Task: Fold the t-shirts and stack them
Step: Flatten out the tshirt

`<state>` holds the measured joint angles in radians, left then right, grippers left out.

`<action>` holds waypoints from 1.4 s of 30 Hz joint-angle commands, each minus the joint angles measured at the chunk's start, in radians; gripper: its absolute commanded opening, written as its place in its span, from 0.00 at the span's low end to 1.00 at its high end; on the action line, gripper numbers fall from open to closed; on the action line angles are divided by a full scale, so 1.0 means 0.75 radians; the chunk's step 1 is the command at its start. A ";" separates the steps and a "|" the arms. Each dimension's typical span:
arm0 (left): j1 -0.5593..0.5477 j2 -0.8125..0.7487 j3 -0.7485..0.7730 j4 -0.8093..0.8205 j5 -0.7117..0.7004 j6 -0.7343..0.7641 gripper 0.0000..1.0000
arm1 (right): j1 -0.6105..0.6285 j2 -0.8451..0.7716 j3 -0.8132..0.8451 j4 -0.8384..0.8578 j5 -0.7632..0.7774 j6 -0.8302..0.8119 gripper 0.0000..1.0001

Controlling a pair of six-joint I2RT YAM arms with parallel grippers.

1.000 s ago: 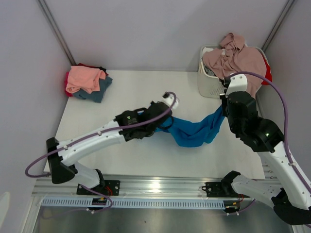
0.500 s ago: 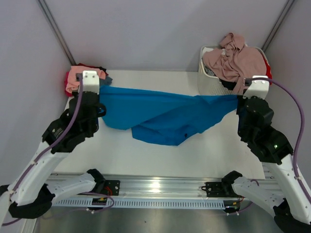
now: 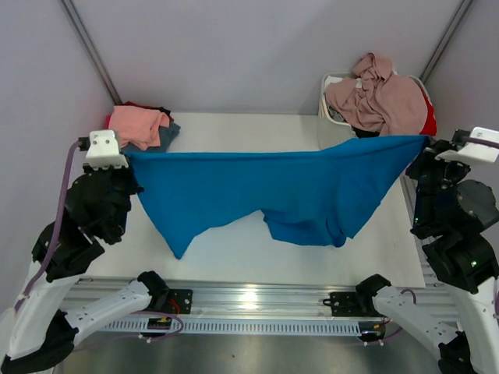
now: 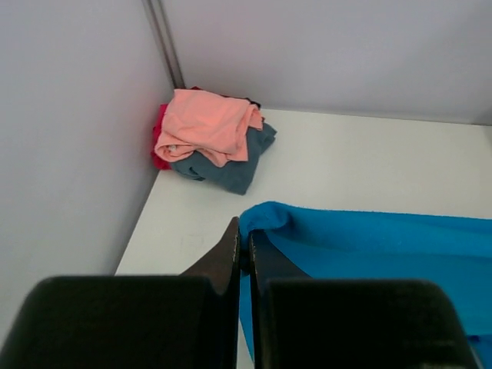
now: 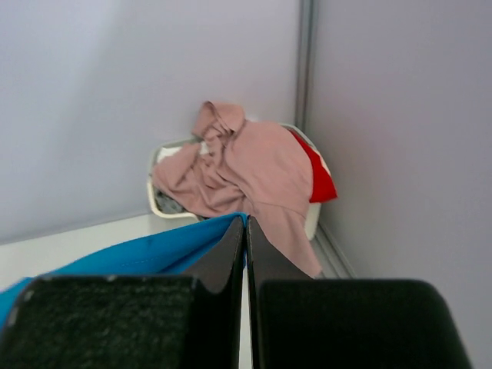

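The bright blue t-shirt (image 3: pixel 288 187) hangs stretched wide above the table between both grippers. My left gripper (image 3: pixel 127 156) is shut on its left corner; the pinched cloth shows in the left wrist view (image 4: pixel 265 217). My right gripper (image 3: pixel 425 142) is shut on its right corner, seen in the right wrist view (image 5: pixel 192 242). A pile with a salmon pink shirt (image 3: pixel 134 125) on slate blue-grey and red ones lies at the back left, also in the left wrist view (image 4: pixel 209 123). A dusty mauve-pink shirt (image 3: pixel 380 97) and a red one (image 5: pixel 311 171) fill the basket.
The white slatted plastic basket (image 3: pixel 330 128) stands at the back right corner. Grey walls close in the left, back and right sides. The table's near edge has a metal rail (image 3: pixel 249 300) with the arm bases.
Both arms have swung outward and up, pulling the blue shirt from a sagging bunch into a wide taut span. The left gripper has moved higher and further left, the right further right.
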<state>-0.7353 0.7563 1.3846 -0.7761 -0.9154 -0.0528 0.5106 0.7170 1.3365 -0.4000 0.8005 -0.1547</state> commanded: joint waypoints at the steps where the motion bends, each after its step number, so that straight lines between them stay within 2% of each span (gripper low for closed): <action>1: 0.015 -0.076 0.038 0.000 0.108 -0.036 0.01 | -0.018 0.018 0.144 0.065 -0.087 -0.008 0.00; 6: 0.015 -0.163 0.015 0.024 0.265 -0.022 0.00 | -0.018 0.042 0.296 -0.006 -0.278 0.010 0.00; 10: 0.013 -0.258 -0.048 0.120 0.441 0.005 0.01 | -0.020 0.018 0.302 0.016 -0.388 0.030 0.00; 17: 0.013 -0.278 -0.030 0.170 0.531 0.032 0.01 | -0.020 -0.040 0.335 0.057 -0.666 0.043 0.00; 21: 0.013 -0.301 -0.062 0.223 0.554 0.030 0.00 | -0.020 -0.025 0.380 0.053 -0.740 0.059 0.00; 28: 0.013 -0.295 -0.159 0.286 0.478 0.019 0.01 | -0.018 0.011 0.321 0.087 -0.659 0.018 0.00; 30: 0.013 -0.282 -0.228 0.333 0.389 0.029 0.00 | -0.018 0.060 0.300 0.075 -0.589 -0.006 0.00; 31: 0.015 -0.276 -0.244 0.354 0.358 0.032 0.00 | -0.018 0.087 0.288 0.069 -0.490 -0.021 0.00; 34: 0.015 -0.223 -0.365 0.450 0.270 0.054 0.01 | -0.020 0.210 0.206 0.030 -0.376 -0.019 0.00; 37: 0.031 -0.117 -0.567 0.591 0.161 0.066 0.00 | -0.026 0.285 0.043 0.089 -0.360 0.054 0.00; 42: 0.201 0.071 -0.656 0.632 0.206 -0.148 0.00 | -0.047 0.457 -0.076 0.096 -0.370 0.159 0.00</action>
<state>-0.6594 0.7662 0.9218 -0.3763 -0.7284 -0.0666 0.4904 1.0183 1.3064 -0.3428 0.4900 -0.1024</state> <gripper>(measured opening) 0.015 0.006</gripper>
